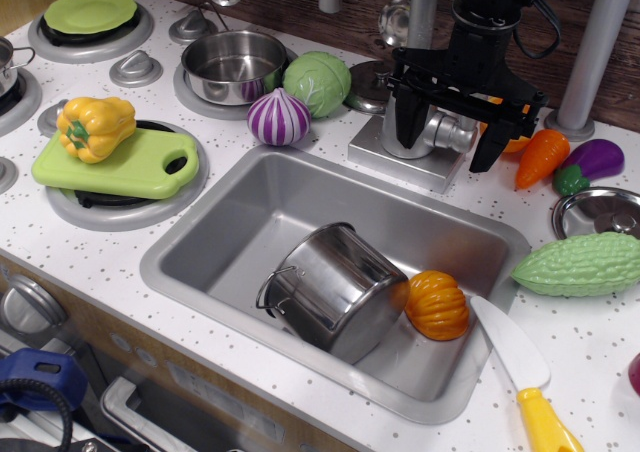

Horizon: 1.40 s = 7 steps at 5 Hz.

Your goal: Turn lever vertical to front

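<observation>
The lever is a short silver-grey stub on a hub. It projects to the right from the faucet's round body, which stands on a grey base behind the sink. My black gripper hangs down over the faucet. Its left finger is in front of the faucet body. Its right finger is just right of the lever. The jaws stand wide apart with the lever between them, not clamped on it. The gripper's body hides the lever's top.
The sink holds a steel pot on its side and an orange pumpkin. A carrot, an eggplant and a thick grey pole are to the right. A cabbage and a purple onion are to the left.
</observation>
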Each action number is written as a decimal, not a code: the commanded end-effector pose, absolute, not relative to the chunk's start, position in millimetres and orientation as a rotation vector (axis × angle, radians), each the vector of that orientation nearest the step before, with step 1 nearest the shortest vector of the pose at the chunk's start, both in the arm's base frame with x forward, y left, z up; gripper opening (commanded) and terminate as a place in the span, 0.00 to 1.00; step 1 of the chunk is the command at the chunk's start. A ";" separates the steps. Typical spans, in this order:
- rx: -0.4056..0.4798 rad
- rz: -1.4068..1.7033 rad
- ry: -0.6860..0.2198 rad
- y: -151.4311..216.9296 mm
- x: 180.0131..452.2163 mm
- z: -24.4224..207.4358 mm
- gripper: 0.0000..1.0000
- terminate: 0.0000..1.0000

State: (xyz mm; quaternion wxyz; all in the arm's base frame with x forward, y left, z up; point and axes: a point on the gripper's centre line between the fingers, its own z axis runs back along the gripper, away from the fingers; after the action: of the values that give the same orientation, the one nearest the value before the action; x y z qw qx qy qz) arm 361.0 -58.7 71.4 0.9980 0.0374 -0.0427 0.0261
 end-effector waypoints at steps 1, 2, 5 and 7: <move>0.075 0.052 -0.086 -58.7 361.0 71.4 1.00 0.00; 0.109 0.037 -0.213 -63.8 370.7 80.4 1.00 0.00; 0.152 -0.015 -0.403 -62.0 399.5 97.6 1.00 0.00; 0.239 -0.052 -0.451 -61.4 413.6 112.6 1.00 0.00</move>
State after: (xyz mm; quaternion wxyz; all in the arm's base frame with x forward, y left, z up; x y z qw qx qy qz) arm 410.6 -59.2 88.9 0.9730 0.1241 -0.1924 -0.0296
